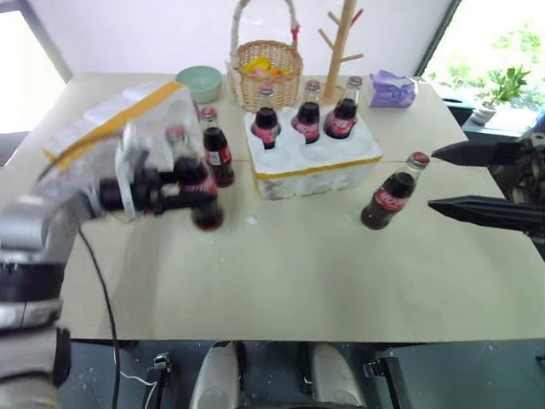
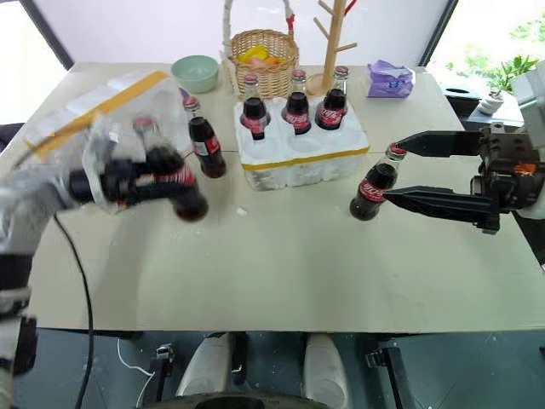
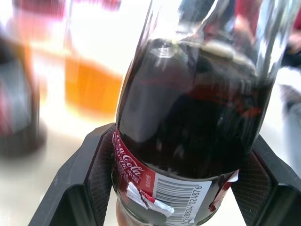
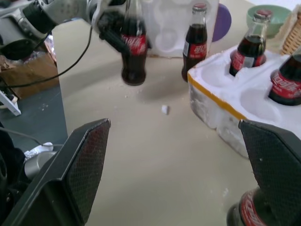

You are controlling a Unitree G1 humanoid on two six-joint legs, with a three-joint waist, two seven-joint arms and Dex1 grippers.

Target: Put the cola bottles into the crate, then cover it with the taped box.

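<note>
The beige bench (image 1: 298, 281) carries, along its far edge, a woven wicker basket (image 1: 268, 72) with yellow contents, a pale green bowl (image 1: 199, 83), a bare wooden peg stand (image 1: 341, 43) and a purple tissue pack (image 1: 392, 89). In front of the basket sits the low white styrofoam crate (image 1: 313, 158) with a yellow tape band round its side; three dark glass cola bottles (image 1: 306, 115) with red caps and red labels stand in its far row, while the near holes are vacant. A fourth bottle (image 1: 217, 146) stands on the bench just beside the crate's left end, to the right of the large white styrofoam taped box (image 1: 119, 128) with yellow bands. The left gripper (image 1: 192, 192) has its jaws closed on a fifth bottle (image 1: 197, 192), held clear above the bench, as the right wrist view confirms; the left wrist view shows black ribbed pads pressed on both sides of the label. A sixth bottle (image 2: 375, 183) stands right of the crate, near the wide-open, empty jaws of the right gripper (image 2: 409, 170). A small white crumb (image 4: 164, 109) lies near the crate.
</note>
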